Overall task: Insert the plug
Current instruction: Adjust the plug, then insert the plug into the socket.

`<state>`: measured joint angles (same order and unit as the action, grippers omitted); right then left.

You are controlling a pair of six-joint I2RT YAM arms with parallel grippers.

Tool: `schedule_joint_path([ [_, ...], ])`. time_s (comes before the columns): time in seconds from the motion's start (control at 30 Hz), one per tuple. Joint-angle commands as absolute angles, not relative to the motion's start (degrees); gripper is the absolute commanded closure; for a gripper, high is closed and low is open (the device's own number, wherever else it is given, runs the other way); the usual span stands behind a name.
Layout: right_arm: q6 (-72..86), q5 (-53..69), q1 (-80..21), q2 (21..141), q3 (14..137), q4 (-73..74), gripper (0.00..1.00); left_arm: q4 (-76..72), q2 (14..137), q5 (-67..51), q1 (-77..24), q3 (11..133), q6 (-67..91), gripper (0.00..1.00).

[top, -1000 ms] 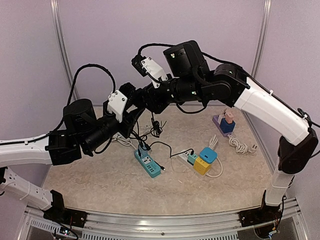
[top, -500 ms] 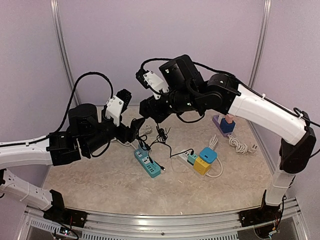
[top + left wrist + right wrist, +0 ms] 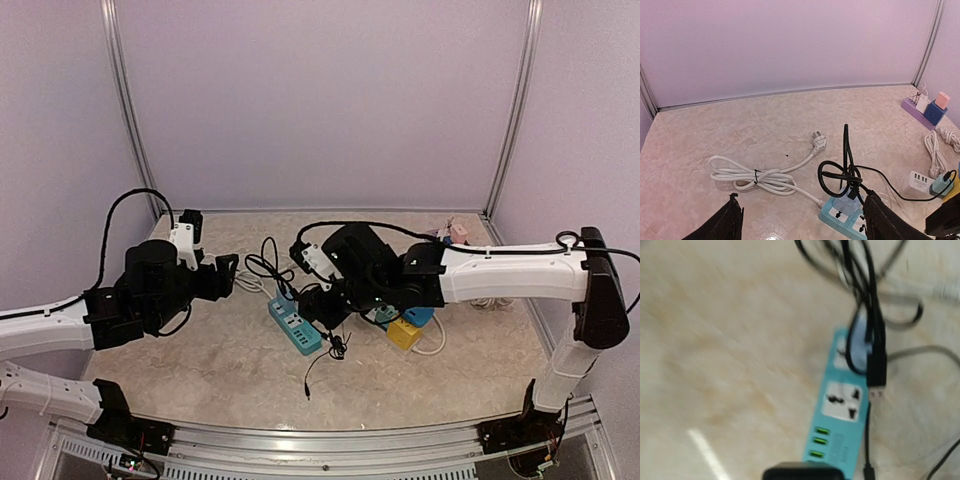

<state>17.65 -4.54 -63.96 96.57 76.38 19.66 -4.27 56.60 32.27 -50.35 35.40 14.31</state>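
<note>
Beside the right edge of the teal power strip [image 3: 840, 427], the black plug [image 3: 876, 377] is seen only in the blurred right wrist view, metal tip pointing down-frame. From the top view, the right fingers [image 3: 322, 305] are seen low over that strip; they are clenched on something. The left fingers [image 3: 725, 227] are spread wide, released, with the coiled black cable [image 3: 845, 175] well beyond them on the tabletop [image 3: 740, 125].

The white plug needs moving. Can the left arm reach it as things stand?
Probably yes: the white plug lies in the open ahead of the left gripper, jaws apart, clear of the black cable.
</note>
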Motion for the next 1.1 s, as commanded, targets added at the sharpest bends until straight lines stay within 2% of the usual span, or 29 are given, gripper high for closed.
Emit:
schedule_joint_path([
  [0.0, 15.34, -9.41, -63.33, 101.35, 75.11, 9.10, 1.00, -3.65, 58.10, 33.28, -50.05, 34.67, 18.43, 0.20],
  [0.17, 15.08, -8.30, -61.79, 104.85, 72.66, 1.24, 1.00, -4.39, 59.29, 32.70, -49.92, 34.45, 18.26, 0.19],
  [0.33, 19.69, -13.54, -62.01, 107.24, 71.10, -0.53, 1.00, -4.36, 59.41, 32.83, -49.12, 34.29, 17.12, 0.19],
  [0.47, 22.10, -13.16, -62.22, 108.28, 68.00, -7.17, 1.00, -4.89, 59.65, 31.99, -47.81, 34.02, 16.79, 0.19],
  [1.07, 19.10, -13.70, -62.58, 115.34, 70.91, -8.41, 1.00, -5.92, 60.68, 30.09, -46.06, 33.66, 16.69, 0.18],
])
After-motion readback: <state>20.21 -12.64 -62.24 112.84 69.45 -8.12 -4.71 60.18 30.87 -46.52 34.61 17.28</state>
